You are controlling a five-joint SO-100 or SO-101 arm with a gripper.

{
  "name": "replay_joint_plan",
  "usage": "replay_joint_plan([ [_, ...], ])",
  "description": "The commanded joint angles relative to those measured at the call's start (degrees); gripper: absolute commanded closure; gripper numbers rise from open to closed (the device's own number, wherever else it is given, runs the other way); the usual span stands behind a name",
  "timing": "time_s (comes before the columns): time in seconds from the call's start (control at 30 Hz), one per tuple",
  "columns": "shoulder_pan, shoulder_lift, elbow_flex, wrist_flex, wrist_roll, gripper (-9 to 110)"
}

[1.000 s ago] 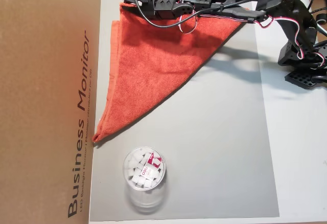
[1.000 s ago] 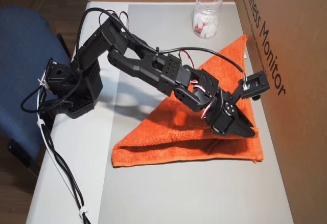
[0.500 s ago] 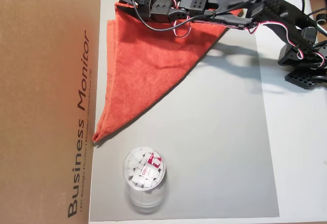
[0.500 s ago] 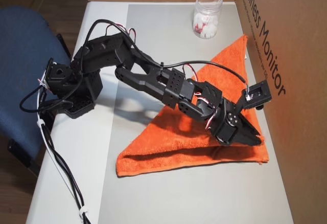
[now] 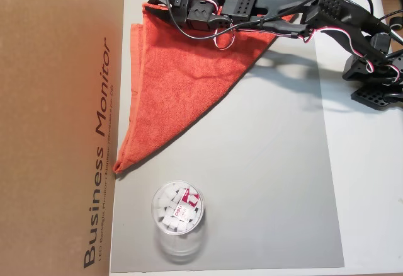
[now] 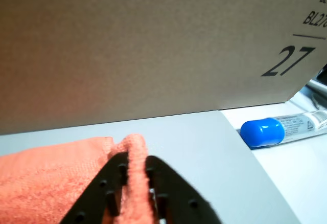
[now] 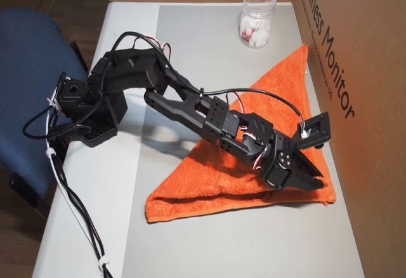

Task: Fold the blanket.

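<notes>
one diagonal fold is in: the blanket [image 7: 254, 138] lies as a triangle on the grey bench [image 7: 190, 37], beside the cardboard box [image 7: 361, 132]. the tool [image 6: 137, 169] is clamped on its corner; best to keep the layers aligned when releasing.

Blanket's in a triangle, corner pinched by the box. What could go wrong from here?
The gripper holds only a thin ridge of the blanket; it may slip out on a pull. The cardboard box stands close beside the pinched corner, so a swing could hit it. Dragging the cloth toward the plastic jar might knock it.
</notes>
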Motion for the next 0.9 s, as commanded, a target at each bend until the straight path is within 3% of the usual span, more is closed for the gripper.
replay_joint_plan([
  [0.0,0.62,0.79,-2.20,-0.26,4.39,92],
  [0.17,0.53,1.23,-0.18,-0.35,10.28,80],
  [0.53,-0.35,3.60,0.26,-0.18,9.76,80],
  [0.87,0.62,19.95,19.25,-0.53,10.55,80],
])
